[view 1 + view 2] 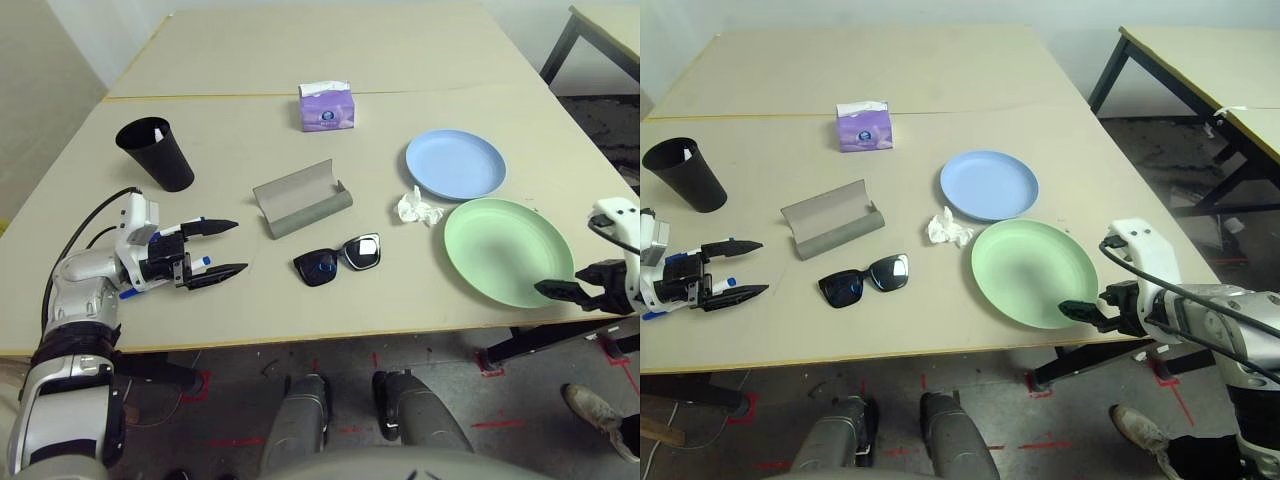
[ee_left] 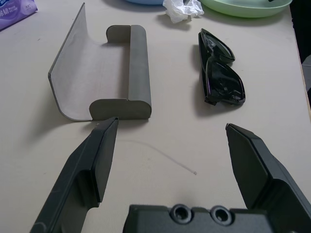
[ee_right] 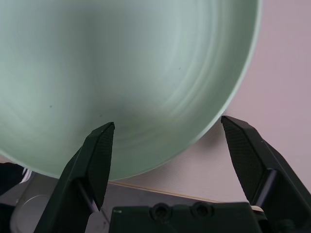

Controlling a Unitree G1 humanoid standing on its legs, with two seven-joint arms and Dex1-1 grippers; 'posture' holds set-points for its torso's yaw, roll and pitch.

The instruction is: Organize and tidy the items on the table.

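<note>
Right gripper [image 1: 1072,308] spread wide, empty, over the near rim of the green plate [image 1: 500,245], blue plate [image 1: 455,163] just behind that, tissue [image 1: 417,208] left of it, sunglasses [image 1: 338,258], open case [image 1: 300,198], left gripper [image 1: 222,250] wide, empty.

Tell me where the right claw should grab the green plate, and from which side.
Probably the near right rim of the green plate, coming in from the table's front edge. The plate lies flat close to that edge, its raised rim gives something thin to pinch, and the right claw, jaws open, already straddles that rim, one finger over the bowl, one outside.
</note>
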